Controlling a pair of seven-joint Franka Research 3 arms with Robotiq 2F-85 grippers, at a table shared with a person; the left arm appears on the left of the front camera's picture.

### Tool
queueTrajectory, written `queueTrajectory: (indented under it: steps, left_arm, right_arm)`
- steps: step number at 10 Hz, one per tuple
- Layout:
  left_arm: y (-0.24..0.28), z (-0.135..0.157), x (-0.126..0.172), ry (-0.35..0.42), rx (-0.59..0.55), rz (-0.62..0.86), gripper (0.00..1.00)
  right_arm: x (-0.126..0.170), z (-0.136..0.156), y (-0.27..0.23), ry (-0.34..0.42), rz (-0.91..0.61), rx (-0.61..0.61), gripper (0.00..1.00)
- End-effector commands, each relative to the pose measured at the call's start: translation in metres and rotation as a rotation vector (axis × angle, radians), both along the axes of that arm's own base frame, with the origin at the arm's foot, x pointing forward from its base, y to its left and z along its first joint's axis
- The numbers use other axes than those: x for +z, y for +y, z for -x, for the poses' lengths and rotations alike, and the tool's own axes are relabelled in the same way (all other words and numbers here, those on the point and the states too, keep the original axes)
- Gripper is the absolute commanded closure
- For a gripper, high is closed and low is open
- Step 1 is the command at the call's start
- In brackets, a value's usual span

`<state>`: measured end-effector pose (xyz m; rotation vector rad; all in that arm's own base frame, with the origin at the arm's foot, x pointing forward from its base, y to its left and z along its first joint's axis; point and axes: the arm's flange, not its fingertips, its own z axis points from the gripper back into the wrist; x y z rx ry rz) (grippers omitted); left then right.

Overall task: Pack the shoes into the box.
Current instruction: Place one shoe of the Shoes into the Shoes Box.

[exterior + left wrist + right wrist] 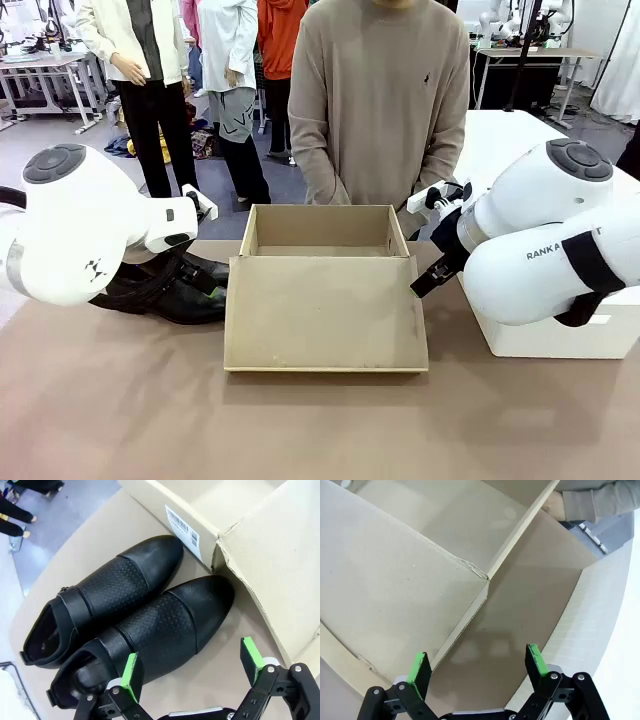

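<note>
brown table, shoes, box, white block

The left arm was bent low on the left side. The left pincer pointed down, wide open and empty. The right arm was bent low on the right side. The right pincer was wide open and empty too.

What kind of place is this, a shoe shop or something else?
Probably a robotics lab, not a shop: a white left arm and right arm share a brown table with a person, a cardboard shoebox and black dress shoes are set out, and work tables stand behind.
</note>
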<state>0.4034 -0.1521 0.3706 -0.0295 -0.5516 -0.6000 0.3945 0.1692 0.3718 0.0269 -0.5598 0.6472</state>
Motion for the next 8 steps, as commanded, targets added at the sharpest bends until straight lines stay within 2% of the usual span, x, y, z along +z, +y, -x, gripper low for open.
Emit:
queueTrajectory:
  steps: [1, 8]
  left_arm:
    - [0.0, 0.0, 0.0, 0.0, 0.0, 0.0, 0.0]
    - [0.0, 0.0, 0.0, 0.0, 0.0, 0.0, 0.0]
  right_arm:
    - [0.0001, 0.0, 0.0, -0.001, 0.0, 0.0, 0.0]
    - [0.0001, 0.0, 0.0, -0.001, 0.0, 0.0, 0.0]
